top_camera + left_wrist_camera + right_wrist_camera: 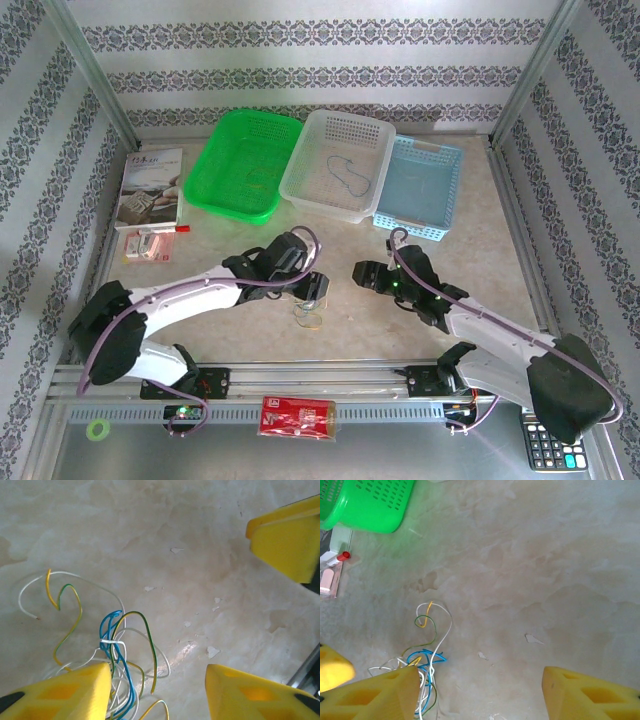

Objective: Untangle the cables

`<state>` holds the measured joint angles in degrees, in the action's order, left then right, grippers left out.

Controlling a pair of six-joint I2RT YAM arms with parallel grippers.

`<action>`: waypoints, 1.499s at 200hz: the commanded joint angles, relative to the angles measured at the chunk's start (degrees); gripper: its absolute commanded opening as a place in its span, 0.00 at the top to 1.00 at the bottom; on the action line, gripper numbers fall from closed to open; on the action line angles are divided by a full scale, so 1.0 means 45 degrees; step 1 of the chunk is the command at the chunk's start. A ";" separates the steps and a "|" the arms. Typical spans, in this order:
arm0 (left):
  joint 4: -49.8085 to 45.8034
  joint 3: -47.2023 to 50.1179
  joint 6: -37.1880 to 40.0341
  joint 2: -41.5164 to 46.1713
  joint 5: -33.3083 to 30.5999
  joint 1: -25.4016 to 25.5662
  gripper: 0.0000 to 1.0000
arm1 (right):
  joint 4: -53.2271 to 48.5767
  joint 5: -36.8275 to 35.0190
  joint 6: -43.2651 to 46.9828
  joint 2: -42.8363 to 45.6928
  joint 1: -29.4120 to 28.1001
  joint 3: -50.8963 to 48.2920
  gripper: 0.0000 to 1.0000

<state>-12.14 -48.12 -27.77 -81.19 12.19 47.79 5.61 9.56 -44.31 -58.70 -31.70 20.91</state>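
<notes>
Cables (117, 650), yellow-green, blue and white, lay knotted on the desk (200, 555), beside the left end effector (157, 675), which stood released and empty. The right end effector (480, 676) was released too. A clean pull probably needed one free loop, not the knot.

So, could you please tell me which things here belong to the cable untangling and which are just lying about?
Belongs to the job: tangle of thin yellow, blue and white cables; single thin dark cable in the white plastic basket; probably also the green plastic basket and pale blue plastic basket.
Just lying about: printed booklet, red packet, black calculator, green tape ring.
</notes>
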 commanded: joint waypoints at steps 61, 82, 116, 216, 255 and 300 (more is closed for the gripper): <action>-0.0884 -0.1599 0.0980 -0.1487 -0.1372 0.0800 0.61 | 0.0273 0.0451 -0.0406 0.0660 0.0550 -0.0863 0.34; -0.1327 -0.1776 0.1109 -0.1712 -0.1906 0.0952 0.62 | 0.0314 0.0503 -0.0433 0.0767 0.0657 -0.0952 0.34; -0.1708 -0.1919 0.1244 -0.2012 -0.2313 0.1146 0.64 | 0.0317 0.0562 -0.0453 0.0842 0.0800 -0.0998 0.34; -0.1600 -0.2065 0.1290 -0.2566 -0.2342 0.1247 0.83 | 0.0344 0.0755 -0.0465 0.0917 0.0991 -0.1062 0.34; -0.1398 -0.2064 0.1229 -0.1644 -0.2672 0.1235 1.00 | 0.0908 0.1238 -0.0299 0.0953 0.1013 -0.1129 0.34; -0.2276 -0.3222 0.1581 -0.0425 -0.2729 0.1201 1.00 | 0.2633 0.2451 0.0542 0.0857 0.0673 -0.1131 0.33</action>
<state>-19.07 -58.04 -22.44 -86.76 1.19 52.56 11.09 16.71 -45.21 -55.11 -27.90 16.32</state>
